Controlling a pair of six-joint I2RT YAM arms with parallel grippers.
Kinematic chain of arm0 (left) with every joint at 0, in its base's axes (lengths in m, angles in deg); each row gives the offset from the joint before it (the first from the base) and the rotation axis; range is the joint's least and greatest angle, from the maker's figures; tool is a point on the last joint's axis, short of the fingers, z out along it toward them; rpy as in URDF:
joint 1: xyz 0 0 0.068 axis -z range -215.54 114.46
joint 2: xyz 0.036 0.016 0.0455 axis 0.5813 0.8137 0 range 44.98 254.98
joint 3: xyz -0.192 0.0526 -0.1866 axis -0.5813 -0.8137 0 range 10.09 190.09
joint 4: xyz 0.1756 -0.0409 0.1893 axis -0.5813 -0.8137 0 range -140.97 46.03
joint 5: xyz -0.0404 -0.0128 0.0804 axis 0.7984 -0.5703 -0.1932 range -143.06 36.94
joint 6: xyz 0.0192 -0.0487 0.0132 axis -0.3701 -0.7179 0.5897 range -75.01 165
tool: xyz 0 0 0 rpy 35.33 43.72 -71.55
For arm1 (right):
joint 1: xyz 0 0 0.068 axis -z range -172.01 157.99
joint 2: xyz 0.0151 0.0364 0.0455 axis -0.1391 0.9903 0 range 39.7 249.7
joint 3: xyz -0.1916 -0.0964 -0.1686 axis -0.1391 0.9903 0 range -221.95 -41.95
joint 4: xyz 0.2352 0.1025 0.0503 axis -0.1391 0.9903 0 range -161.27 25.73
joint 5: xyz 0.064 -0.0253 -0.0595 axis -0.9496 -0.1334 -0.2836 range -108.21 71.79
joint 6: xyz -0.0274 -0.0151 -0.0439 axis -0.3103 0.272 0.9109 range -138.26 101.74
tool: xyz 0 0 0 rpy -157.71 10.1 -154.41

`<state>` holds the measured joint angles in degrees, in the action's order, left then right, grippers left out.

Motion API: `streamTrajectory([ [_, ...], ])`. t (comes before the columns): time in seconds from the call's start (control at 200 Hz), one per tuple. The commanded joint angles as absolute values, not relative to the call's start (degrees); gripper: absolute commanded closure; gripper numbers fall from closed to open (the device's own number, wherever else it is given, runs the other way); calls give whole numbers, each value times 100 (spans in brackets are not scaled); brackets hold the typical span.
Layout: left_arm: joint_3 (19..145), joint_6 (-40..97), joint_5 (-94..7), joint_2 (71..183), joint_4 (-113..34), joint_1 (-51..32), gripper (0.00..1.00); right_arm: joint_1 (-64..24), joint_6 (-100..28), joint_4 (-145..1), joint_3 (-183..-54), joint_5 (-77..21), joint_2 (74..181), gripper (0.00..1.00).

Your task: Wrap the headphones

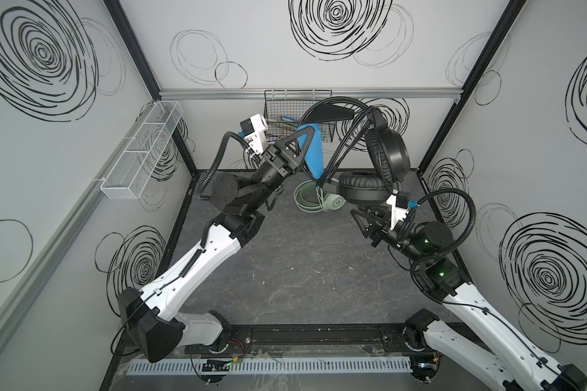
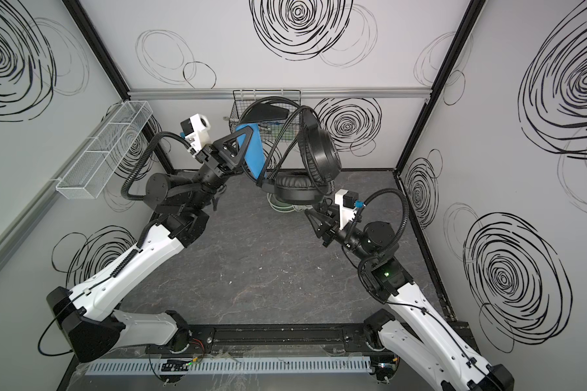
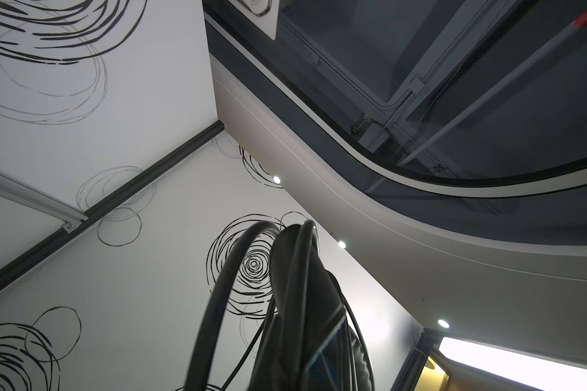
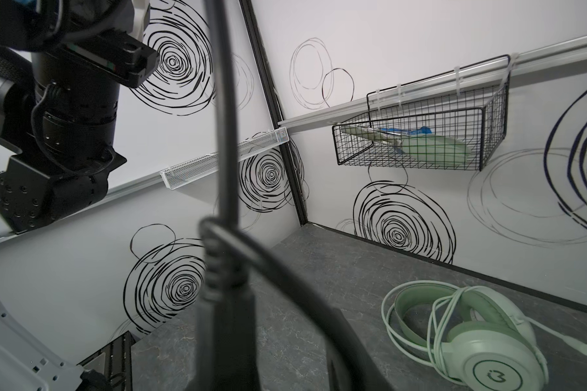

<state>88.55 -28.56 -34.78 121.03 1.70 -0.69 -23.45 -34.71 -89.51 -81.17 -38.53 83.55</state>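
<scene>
We note the left claw [image 1: 299,150] pinching the blue band of the black headphones [image 1: 387,152], aloft at upper centre. The green headphones [image 1: 334,203] lie on the table [image 1: 302,270] beneath. At centre right, the right claw [image 1: 365,221] sits under the cups; we cannot tell its state.

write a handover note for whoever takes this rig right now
The left gripper is shut on the blue headband of the black headphones, held in the air over the back of the table.
The right gripper sits just below the lower ear cup, by the black cord; whether it grips the cord is unclear.
The mint-green headphones lie on the table at the back, cord looped around the headband: looks done.
Done: several turns of black cord over the black headband.
Left: probably wind the remaining cord, then set the black headphones down.
</scene>
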Motion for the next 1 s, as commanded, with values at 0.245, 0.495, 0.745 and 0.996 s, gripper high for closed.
streamTrajectory([
  [0.245,8928,-3079,-3787,11885,1033,-150,100,-2385,-3366,-8790,-8045,-3754,8224,64],
  [0.495,8963,-3117,-3776,11890,1025,-278,100,-2382,-3264,-8532,-7997,-3665,8070,62],
  [0.745,8945,-3106,-3835,11890,1049,-337,100,-2389,-3187,-8402,-7991,-3384,8017,79],
  [0.996,8983,-3061,-3812,11879,969,-372,100,-2387,-3151,-8383,-7869,-3290,7949,76],
])
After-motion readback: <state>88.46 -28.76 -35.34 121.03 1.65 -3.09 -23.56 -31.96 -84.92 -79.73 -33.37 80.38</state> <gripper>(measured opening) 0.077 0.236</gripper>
